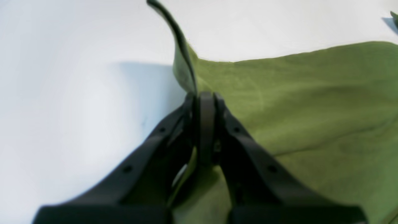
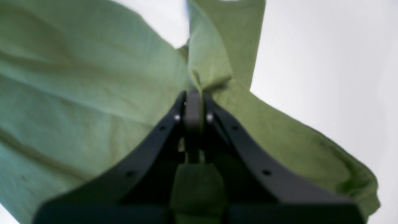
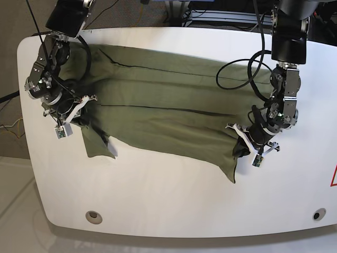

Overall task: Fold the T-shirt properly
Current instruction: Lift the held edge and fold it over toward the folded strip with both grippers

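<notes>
The olive-green T-shirt (image 3: 158, 100) lies spread across the white table, stretched between both arms. My left gripper (image 3: 241, 149), on the base view's right, is shut on the shirt's edge near the hem corner. In the left wrist view the gripper (image 1: 205, 95) pinches the cloth (image 1: 295, 102) and a flap stands up beyond the tips. My right gripper (image 3: 79, 117), on the base view's left, is shut on the shirt near the sleeve. In the right wrist view the gripper (image 2: 193, 93) holds bunched fabric (image 2: 93, 87), which drapes to both sides.
The white table (image 3: 174, 211) has bare surface in front of the shirt, with round holes near its front corners (image 3: 93, 215). Black cables (image 3: 242, 68) hang by the left arm above the shirt's right end. The table's back edge lies just behind the shirt.
</notes>
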Robot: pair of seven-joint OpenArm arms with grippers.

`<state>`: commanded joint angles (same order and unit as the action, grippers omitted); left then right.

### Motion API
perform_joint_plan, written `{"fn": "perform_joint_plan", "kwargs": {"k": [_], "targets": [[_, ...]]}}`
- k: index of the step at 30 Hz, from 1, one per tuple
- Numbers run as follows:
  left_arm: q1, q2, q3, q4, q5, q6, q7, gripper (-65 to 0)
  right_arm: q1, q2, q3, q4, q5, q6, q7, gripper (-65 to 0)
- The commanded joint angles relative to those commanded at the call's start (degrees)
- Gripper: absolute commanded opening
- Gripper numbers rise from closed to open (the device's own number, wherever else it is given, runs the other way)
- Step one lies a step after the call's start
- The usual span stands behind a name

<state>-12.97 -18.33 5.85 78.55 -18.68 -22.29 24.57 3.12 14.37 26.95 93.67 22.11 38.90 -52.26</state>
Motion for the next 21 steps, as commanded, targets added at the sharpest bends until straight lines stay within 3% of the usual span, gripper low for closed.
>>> {"fn": "perform_joint_plan", "kwargs": {"k": [11,21], "targets": [[2.5,-2.3,-1.0,1.9,0.0,0.0,0.0,-65.0,-0.3,1.8,3.7,0.0,0.0,0.0,0.0,-64.4],[6.0,-2.4,-6.3,3.6,0.0,-0.1,0.0,-65.0,-2.5,3.2,9.5,0.1,0.0,0.0,0.0,-64.5]]}}
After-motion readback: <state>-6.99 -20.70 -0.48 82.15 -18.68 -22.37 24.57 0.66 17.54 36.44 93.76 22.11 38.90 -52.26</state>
